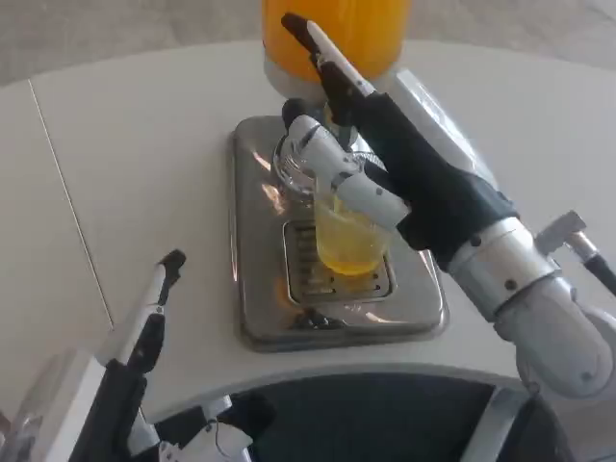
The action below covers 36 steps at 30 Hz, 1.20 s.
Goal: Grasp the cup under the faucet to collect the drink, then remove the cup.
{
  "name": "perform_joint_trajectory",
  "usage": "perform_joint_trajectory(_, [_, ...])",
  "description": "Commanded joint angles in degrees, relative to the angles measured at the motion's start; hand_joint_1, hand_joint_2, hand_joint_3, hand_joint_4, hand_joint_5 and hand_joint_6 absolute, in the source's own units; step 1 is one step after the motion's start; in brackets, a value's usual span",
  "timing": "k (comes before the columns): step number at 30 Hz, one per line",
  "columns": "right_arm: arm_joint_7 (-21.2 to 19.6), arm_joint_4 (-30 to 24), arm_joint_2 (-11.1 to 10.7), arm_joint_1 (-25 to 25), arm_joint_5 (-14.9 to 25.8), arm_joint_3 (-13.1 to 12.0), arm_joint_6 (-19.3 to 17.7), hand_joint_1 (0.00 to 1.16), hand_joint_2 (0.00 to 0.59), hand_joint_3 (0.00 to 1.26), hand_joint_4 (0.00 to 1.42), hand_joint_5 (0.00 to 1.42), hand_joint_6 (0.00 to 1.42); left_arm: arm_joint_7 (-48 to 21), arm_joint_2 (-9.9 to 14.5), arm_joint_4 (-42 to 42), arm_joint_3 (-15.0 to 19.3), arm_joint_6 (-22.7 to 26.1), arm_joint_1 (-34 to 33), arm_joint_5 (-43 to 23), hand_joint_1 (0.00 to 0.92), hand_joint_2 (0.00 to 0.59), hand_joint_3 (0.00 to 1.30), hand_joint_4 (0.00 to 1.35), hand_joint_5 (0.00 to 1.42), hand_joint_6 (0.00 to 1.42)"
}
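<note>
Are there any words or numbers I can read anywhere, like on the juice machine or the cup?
No, none can be read here.
Orange juice tank: no label or writing shows.
Metal drip tray: plain and shiny, no text.
Cup on the drip tray: clear, with no print.
Left robot hand: no markings that can be read.

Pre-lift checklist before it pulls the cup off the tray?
1. Right hand grips the cup: no, the hand is open.
2. Cup holds orange drink, partly full: ok.
3. Cup upright over the metal drip tray: ok.
4. Faucet flow stopped: cannot tell, fingers hide the spout.
5. Left hand raised above the table, apart from the tray: ok.
6. Dispenser tank behind the cup, close to the hand: cannot tell clearance.
</note>
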Motion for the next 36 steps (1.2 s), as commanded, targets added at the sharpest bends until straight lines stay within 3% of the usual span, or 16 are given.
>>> perform_joint_trajectory(1, [3.32, 1.15, -0.37, 1.09, 0.53, 1.72, 1.33, 0.02, 0.548, 0.0, 0.0, 0.0, 0.0, 0.38, -1.83, -0.84, -1.42, 2.64, -0.32, 0.92, 0.016, 0.039, 0.0, 0.0, 0.09, 0.22])
perform_joint_trajectory(19, [3.56, 0.66, -0.45, 1.05, 0.79, 1.42, 1.49, 0.0, 0.551, 0.0, 0.0, 0.0, 0.0, 6.09, -9.01, 2.73, -11.41, 7.97, -6.62, 9.95, 0.036, 0.037, 0.0, 0.0, 0.11, 0.25])
perform_joint_trajectory(36, [4.48, -0.47, -1.18, 1.35, 1.16, 0.02, 1.32, 0.0, 0.552, 0.0, 0.0, 0.0, 0.0, 9.17, -11.52, 10.86, -18.25, 13.2, -16.55, 13.32, 0.039, 0.044, 0.0, 0.0, 0.13, 0.24])
